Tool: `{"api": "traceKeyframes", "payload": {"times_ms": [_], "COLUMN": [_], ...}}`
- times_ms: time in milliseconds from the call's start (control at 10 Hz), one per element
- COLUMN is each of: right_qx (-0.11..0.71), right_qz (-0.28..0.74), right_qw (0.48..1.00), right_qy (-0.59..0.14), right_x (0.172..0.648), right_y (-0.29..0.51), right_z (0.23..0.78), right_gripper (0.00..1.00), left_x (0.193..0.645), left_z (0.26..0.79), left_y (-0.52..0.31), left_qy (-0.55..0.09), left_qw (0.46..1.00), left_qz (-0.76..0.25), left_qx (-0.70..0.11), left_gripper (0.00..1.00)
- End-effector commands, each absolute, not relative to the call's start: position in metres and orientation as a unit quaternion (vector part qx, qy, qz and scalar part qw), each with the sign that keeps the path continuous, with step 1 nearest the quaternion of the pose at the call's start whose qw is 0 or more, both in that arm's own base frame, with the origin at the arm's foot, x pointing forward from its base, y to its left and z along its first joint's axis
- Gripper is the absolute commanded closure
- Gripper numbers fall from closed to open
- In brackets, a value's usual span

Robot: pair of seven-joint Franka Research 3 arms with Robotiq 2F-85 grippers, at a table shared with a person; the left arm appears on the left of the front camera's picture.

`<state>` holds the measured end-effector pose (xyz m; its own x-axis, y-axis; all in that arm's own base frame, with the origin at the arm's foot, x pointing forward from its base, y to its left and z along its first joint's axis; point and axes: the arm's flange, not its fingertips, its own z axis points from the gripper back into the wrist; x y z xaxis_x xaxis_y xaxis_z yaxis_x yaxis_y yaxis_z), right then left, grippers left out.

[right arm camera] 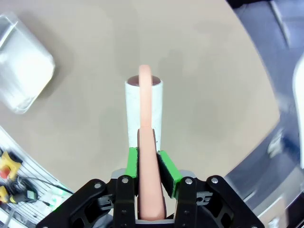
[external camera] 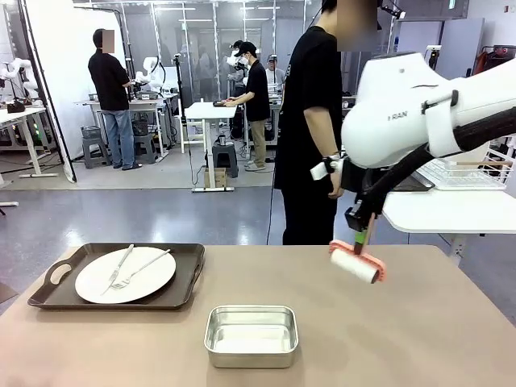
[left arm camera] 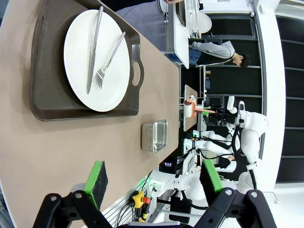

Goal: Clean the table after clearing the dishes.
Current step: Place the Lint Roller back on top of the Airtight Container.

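**Table** (external camera: 451, 339), beige-tan top. The near and right-hand stretches lie bare. No crumbs or spills can be made out on it at this resolution.

**Dishes**, one set, at the table's far left corner:
- dark brown handled tray (external camera: 187, 282), flat on the top
- round white plate (external camera: 93, 282), centred on the tray
- knife (external camera: 119, 268) and fork (external camera: 141, 268), lying side by side across the plate, handles pointing toward the far side

**Steel pan** (external camera: 250, 358), small and rectangular, near the front edge at mid-table. It is well apart from the tray and looks empty.

**Lint roller** (external camera: 355, 266), a white roll on a salmon-pink frame and handle. It is held well above the right half of the table, roll tilted. The roll does not touch the surface.

**Right gripper** (right arm camera: 152, 161), clamped on the roller's pink handle. The green pads (right arm camera: 134, 161) press it from both sides and the roll points away, down toward the table.

**Left gripper** (left arm camera: 154, 178), jaws spread wide and holding nothing, off the near-left end of the table and looking along it toward the tray.

**Person** (external camera: 310, 121), in black, standing at the far side with hands off the table.

**Status** — clearing appears unfinished, since the tray with its plate and cutlery is still on the table. The cleaning tool is in hand and placed over the bare right side, so rolling looks ready to begin or barely begun. Left to do, by this reading — remove the tray, then pass the roller over the rest of the top, including the patch under the tray.
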<state>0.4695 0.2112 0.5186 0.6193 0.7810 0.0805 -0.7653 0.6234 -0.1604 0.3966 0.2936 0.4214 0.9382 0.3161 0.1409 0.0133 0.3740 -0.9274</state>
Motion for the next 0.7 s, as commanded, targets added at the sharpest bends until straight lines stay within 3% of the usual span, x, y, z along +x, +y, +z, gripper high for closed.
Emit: {"api": "traceKeyframes", "payload": {"times_ms": [0,200,600], "right_qx": [-0.064,-0.081,-0.036], "right_qz": [0.539,0.595,0.696], "right_qw": [0.838,0.799,0.716], "right_qy": [-0.053,-0.015,-0.045], "right_x": [0.468,0.461,0.438], "right_y": [0.236,0.280,0.354], "right_z": [0.532,0.541,0.528], "right_gripper": [0.77,0.77,0.77], "left_x": [0.396,0.396,0.396], "left_z": [0.422,0.422,0.422], "left_y": [0.294,0.294,0.294], "left_qy": [-0.157,-0.157,-0.157], "left_qw": [0.812,0.812,0.812], "left_qz": [0.096,0.096,0.096], "left_qx": [-0.555,-0.555,-0.555], "left_gripper": [0.00,0.00,0.00]}}
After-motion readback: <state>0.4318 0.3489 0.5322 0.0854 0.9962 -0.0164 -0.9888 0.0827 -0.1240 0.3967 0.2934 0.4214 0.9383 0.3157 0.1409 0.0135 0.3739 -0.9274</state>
